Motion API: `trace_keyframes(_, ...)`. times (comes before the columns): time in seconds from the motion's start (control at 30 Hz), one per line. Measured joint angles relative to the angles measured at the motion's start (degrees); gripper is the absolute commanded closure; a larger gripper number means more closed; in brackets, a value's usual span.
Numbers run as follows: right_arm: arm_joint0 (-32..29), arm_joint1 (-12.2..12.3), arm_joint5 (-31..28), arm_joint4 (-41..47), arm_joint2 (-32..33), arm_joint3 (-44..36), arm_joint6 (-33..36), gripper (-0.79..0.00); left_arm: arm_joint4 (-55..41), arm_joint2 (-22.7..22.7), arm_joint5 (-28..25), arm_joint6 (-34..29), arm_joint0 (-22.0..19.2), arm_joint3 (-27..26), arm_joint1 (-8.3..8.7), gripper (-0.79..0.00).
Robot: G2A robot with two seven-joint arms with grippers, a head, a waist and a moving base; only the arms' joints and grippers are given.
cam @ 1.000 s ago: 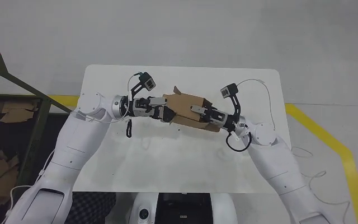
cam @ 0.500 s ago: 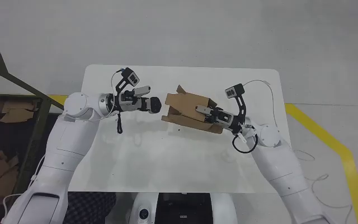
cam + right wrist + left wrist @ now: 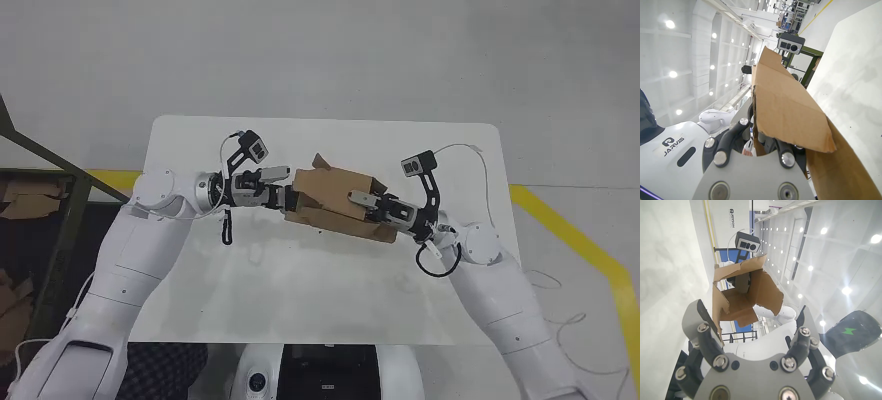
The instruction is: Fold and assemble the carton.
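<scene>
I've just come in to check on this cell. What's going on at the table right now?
The robot is assembling a half-formed brown carton over the white table. The right gripper is clamped on one end, holding it up. The left gripper is open at the carton's open end, with one finger against a flap. The flaps are not yet closed.

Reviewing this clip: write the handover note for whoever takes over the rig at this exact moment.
Right gripper: shut on a wall of the carton, holding it over the middle of the table.
Left gripper: open at the carton's other end, with one flap resting against a finger.
Done: the carton is opened out into a box shape.
Left: the flaps at the end facing the left gripper stand unfolded. They probably need folding in to close that end. I cannot tell the state of the end by the right gripper.
</scene>
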Motion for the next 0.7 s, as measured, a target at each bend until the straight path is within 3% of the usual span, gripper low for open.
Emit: trace_keyframes(0.7,0.66,-0.29,-0.14,0.64,-1.47,-0.18,2.30,0.000,-1.50,1.81,0.21,-0.23,-2.25,0.77,-0.80,-0.785)
